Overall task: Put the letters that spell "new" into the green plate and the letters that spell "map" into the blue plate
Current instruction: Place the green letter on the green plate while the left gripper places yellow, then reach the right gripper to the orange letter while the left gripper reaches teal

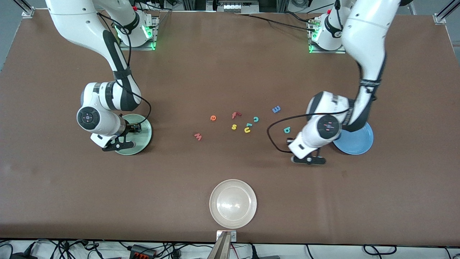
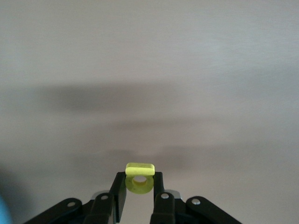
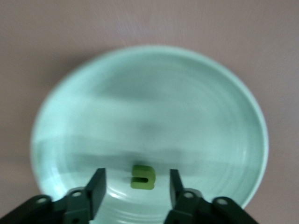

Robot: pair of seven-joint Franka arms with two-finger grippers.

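the right gripper (image 3: 135, 186) hangs over the green plate (image 3: 187, 107), fingers apart, the dark green n (image 3: 142, 177) lying between them, apparently just released. the left gripper (image 2: 139, 196) is clamped on the yellow p (image 2: 139, 176) above bare table beside the blue plate (image 1: 357, 142), likely bound there.

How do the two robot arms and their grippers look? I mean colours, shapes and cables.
Both arms have glossy white rounded shells with black joint bands. A thin black cable runs along each. The left gripper and right gripper have black, flat fingers on black linkages with silver screws. Each wrist ends in a round dark cap. Green lights glow at the bases.
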